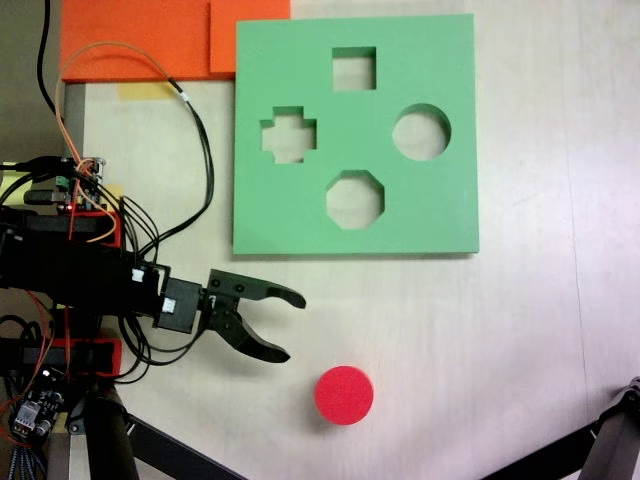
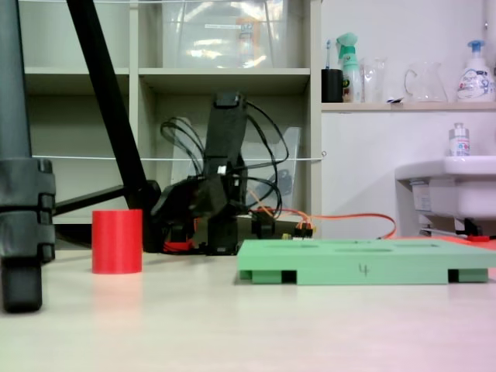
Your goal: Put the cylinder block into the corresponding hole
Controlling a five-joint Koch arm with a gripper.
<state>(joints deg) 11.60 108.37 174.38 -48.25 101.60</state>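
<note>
— How do the fingers stand?
— Partly open, holding nothing: the gripper [image 1: 296, 325] sits lower left in a fixed view from above, arm [image 1: 80, 270] stretched in from the left edge.
— And the red cylinder [image 1: 344, 395]?
— Lower centre, near the fingertips but apart; the round hole [image 1: 421, 132] is upper right in the green board [image 1: 300, 210].
— From table level?
— The holes are hidden there — just the board's edge [image 2: 364, 270]; the cylinder [image 2: 117, 241] stands left, and the fingers are hard to make out.

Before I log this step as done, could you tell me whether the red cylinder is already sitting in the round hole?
No, the red cylinder stands on the bare table, apart from the green board, whose round hole is empty.
</note>
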